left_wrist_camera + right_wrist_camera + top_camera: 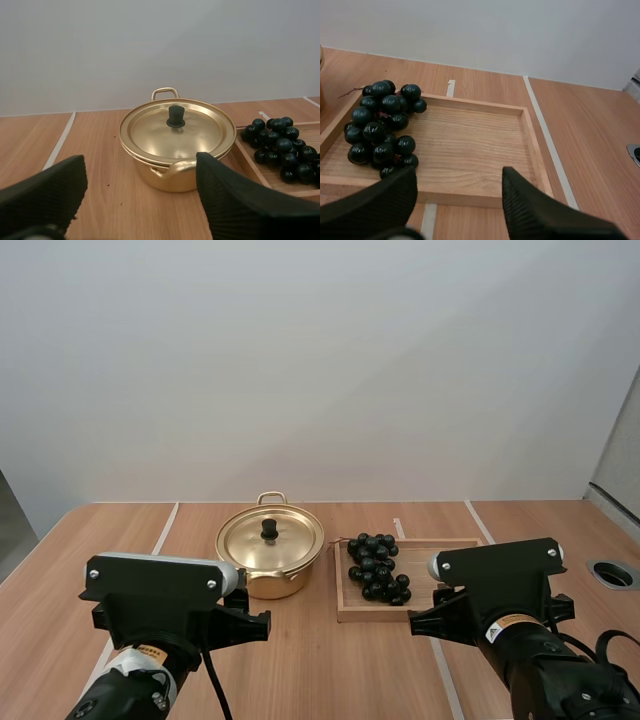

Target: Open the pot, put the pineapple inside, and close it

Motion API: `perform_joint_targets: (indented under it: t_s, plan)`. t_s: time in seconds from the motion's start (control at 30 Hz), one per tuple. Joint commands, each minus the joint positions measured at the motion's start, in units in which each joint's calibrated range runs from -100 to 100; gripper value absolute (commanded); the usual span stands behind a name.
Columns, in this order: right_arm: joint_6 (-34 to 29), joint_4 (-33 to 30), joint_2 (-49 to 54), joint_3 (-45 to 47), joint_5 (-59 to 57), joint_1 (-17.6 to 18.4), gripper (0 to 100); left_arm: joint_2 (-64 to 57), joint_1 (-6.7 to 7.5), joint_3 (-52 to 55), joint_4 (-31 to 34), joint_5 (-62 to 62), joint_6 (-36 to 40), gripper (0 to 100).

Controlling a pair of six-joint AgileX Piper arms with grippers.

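Here we are over the light wooden table (120,530), both arms at the near edge. The round gold metal pot (270,558) sits at the middle of the table, and its lid (270,540) is on and sits flat, the black knob (269,529) upright at its centre. One looped handle shows on the far side of the pot.

Just right of the pot lies the shallow rectangular wooden tray (370,616). In the tray's left part, on the pot's side, rests the bunch of dark grapes (377,566). The right part of the tray is bare wood.

Now to the left gripper (139,170). Its jaws stand wide apart and hold nothing. It sits on the near side of the pot (170,177) and faces it, with the lid (175,134) and the knob (175,116) showing in the gap between the two fingers. The grapes (282,147) and the tray's rim (250,161) show off to the right of the pot.

Over to the right gripper (459,175). Its jaws are wide too, and they grip nothing. It hangs at the near rim of the tray (470,145), with the grapes (382,127) lying far and left of its fingers, clear of both.
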State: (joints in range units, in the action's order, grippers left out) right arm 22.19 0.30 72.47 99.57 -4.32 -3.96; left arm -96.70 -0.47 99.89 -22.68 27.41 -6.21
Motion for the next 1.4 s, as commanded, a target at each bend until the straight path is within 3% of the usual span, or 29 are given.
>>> perform_joint_targets:
  t_s: [0.0, 0.07, 0.1, 0.13, 0.3, 0.5, 0.73, 1.13, 1.33, 1.37]
  plan:
    - [0.1, 0.2, 0.4, 0.4, 0.4, -0.2, 44, -0.6, -0.13, 0.1, 0.3, 0.0, 0.5, 100]
    - [0.1, 0.2, 0.4, 0.4, 0.9, -0.2, 22, -0.6, -0.13, 0.1, 0.3, 0.0, 0.5, 100]
    - [0.1, 0.2, 0.4, 0.4, 1.4, -0.2, 5, -0.6, -0.11, 0.1, 0.7, 0.0, 0.5, 100]
    - [0.1, 0.2, 0.4, 0.4, 2.3, -0.2, 0, -0.6, -0.11, 0.1, 1.8, -0.2, 0.5, 100]
    - [0.1, 1.9, 0.4, 0.4, 13.3, -0.2, 0, -0.6, -0.11, 0.1, 8.2, -0.4, 1.4, 100]
    - [-1.3, 2.0, 0.4, 0.4, 11.1, -0.2, 0, -0.6, -0.11, 0.1, 22.2, -1.4, 18.3, 100]
    - [-1.3, 2.0, 1.0, 0.4, 2.7, -0.2, 0, -0.6, -0.11, 0.1, 22.1, -0.3, 22.5, 100]
    - [-1.3, 3.7, 23.8, 0.4, -24.4, 3.7, 0, -0.6, -0.11, 0.1, 22.1, -0.4, 22.5, 100]
    - [-6.5, 3.9, 27.5, 0.4, -26.8, 3.8, 0, -0.6, -0.11, 0.1, 20.2, 0.6, 22.5, 100]
    - [-6.5, 3.9, 27.5, 0.4, -26.8, 3.8, 0, -0.6, -0.11, 0.1, 19.5, 1.1, 22.5, 95]
